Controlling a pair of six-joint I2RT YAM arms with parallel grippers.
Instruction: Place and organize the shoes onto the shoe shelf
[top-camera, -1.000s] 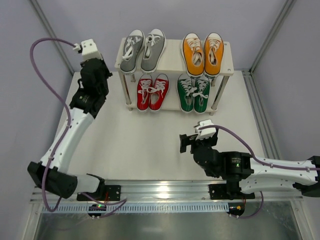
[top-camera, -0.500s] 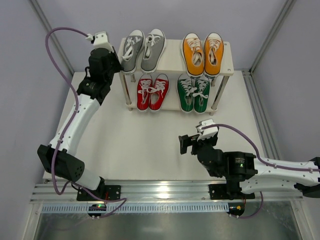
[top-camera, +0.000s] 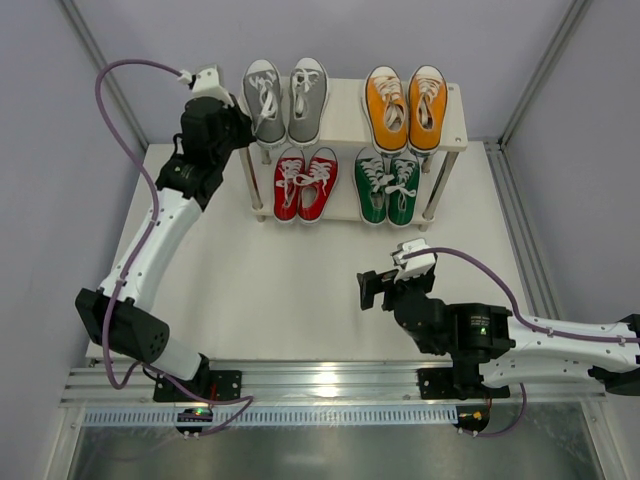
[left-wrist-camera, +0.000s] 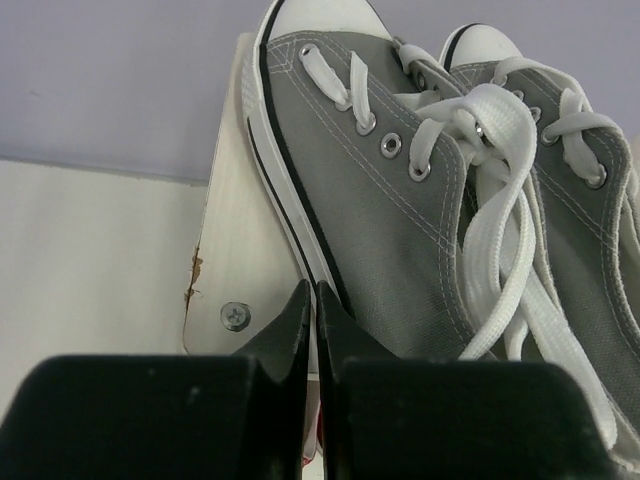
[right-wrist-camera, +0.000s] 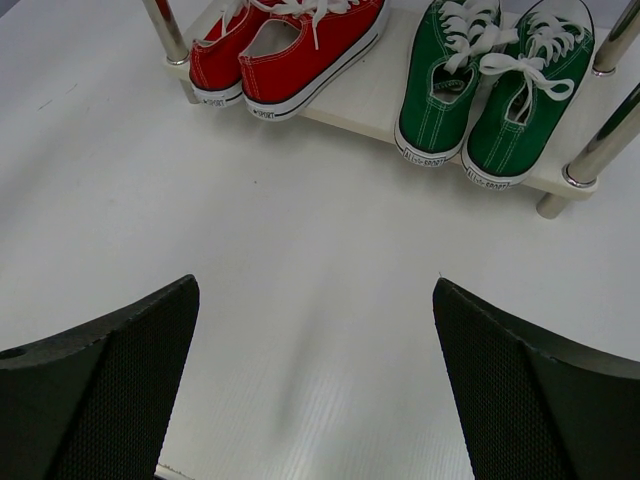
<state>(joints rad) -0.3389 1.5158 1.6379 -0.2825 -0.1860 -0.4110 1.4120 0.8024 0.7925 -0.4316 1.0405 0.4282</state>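
- Top external view: all four pairs sit on the shoe shelf (top-camera: 345, 108). The grey pair (top-camera: 285, 102) and orange pair (top-camera: 406, 105) are on the upper board, with the red pair (top-camera: 305, 185) and green pair (top-camera: 389, 187) on the lower one.
- The left hand (top-camera: 238, 130) is up at the left end of the top board, right beside the grey pair.
- Left wrist view: the left hand is pinched fully closed with nothing between the fingers. Its tips are right against the white sole edge of the outer grey sneaker (left-wrist-camera: 380, 230), though I can't tell if they actually touch.
- That sneaker lies to the right of the hand. Its long axis runs front to back across the board, toe pointing away from the arms.
- My guess is the next move is the left hand backing away to the left, with the grey pair now squared up on the board.
- The left arm is far nearer to the grey pair.
- The right hand (top-camera: 368, 290) is held up above the bench (top-camera: 260, 270), well apart from the shelf. Its fingers are spread wide and holding nothing, facing the red and green pairs.
- Task looks basically done.
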